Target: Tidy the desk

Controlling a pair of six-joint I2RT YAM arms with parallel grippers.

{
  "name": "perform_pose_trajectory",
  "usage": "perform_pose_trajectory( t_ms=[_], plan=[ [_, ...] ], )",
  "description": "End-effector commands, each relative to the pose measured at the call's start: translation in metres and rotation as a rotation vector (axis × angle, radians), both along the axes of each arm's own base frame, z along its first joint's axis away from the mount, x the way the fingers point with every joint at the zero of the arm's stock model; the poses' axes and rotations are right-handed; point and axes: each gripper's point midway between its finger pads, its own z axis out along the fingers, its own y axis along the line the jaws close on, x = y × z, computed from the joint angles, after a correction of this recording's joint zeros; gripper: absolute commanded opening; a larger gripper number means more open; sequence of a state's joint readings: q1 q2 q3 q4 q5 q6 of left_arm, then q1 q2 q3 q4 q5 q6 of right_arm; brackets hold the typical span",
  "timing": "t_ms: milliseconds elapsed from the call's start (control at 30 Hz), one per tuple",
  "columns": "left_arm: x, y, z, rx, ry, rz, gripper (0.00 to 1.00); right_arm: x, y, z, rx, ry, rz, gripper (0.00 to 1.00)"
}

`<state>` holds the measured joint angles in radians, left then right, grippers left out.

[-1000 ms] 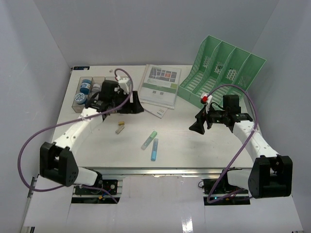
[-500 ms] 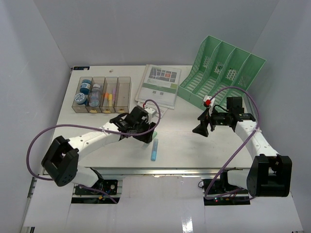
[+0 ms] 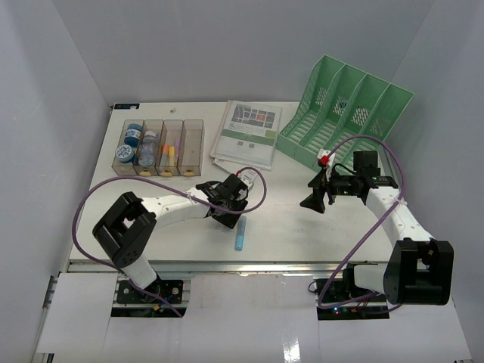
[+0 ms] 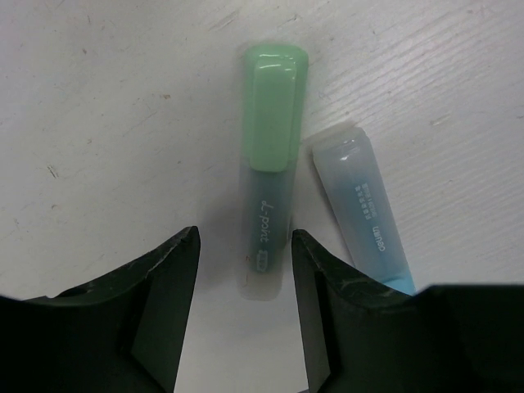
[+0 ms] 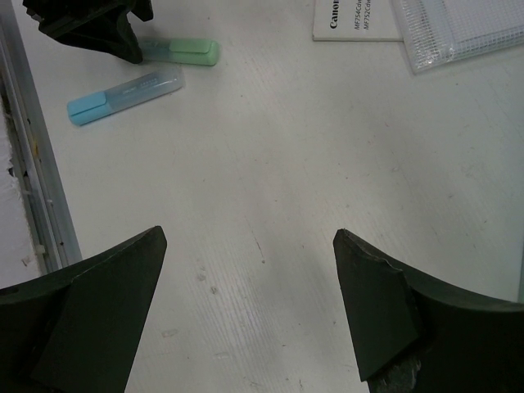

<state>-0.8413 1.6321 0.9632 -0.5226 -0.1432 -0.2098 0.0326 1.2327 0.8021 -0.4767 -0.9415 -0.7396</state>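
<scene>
The desk [image 3: 151, 234] is a white tabletop with a metal rail at its front. A green highlighter [image 4: 270, 164] lies flat on it, with a blue highlighter [image 4: 364, 217] just to its right. My left gripper [image 4: 244, 254] is open and low over the desk, and the green highlighter's clear end lies between its jaws, which do not touch it. In the top view the left gripper [image 3: 229, 214] covers the green highlighter, and the blue highlighter [image 3: 240, 234] shows beside it. My right gripper [image 3: 311, 201] is open and empty above bare desk; its wrist view [image 5: 246, 246] shows both highlighters far off.
A smoky four-compartment tray [image 3: 193, 140] with small items stands at the back left. A booklet [image 3: 248, 132] lies at the back middle. A green four-slot file rack [image 3: 344, 106] stands at the back right. A clear sleeve [image 5: 458, 29] lies near the booklet.
My left arm has moved a short way over the desk to the highlighters and come down over the green one. The right gripper has shifted slightly.
</scene>
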Motion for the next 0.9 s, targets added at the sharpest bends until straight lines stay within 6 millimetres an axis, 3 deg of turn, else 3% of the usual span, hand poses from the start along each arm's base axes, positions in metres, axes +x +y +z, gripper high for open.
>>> perform_pose_trajectory(
  t_ms=[0, 267, 400, 500, 700, 733, 800, 867],
  plan=[
    [0.012, -0.008, 0.002, 0.008, -0.036, -0.007, 0.51, -0.002, 0.001, 0.005, 0.02, -0.002, 0.017, 0.89],
    [0.016, -0.012, -0.008, 0.018, -0.024, -0.001, 0.4, -0.002, 0.001, 0.006, 0.022, -0.003, 0.02, 0.89],
    [0.027, -0.011, 0.002, 0.028, -0.074, 0.011, 0.3, -0.003, 0.002, 0.007, 0.027, -0.005, 0.02, 0.89],
    [0.049, -0.01, 0.03, -0.003, -0.151, 0.047, 0.25, -0.003, 0.002, 0.008, 0.027, -0.008, 0.022, 0.89],
    [0.118, 0.027, 0.106, -0.232, -0.235, 0.222, 0.21, -0.003, 0.002, 0.01, 0.029, -0.013, 0.023, 0.89],
    [0.12, 0.026, 0.114, -0.261, -0.241, 0.219, 0.21, -0.003, 0.002, 0.01, 0.029, -0.01, 0.023, 0.89],
    [0.152, 0.059, 0.138, -0.297, -0.303, 0.303, 0.2, -0.003, 0.002, 0.011, 0.032, -0.012, 0.025, 0.89],
    [0.171, 0.083, 0.149, -0.306, -0.335, 0.36, 0.18, -0.004, 0.003, 0.011, 0.034, -0.011, 0.026, 0.89]
  ],
)
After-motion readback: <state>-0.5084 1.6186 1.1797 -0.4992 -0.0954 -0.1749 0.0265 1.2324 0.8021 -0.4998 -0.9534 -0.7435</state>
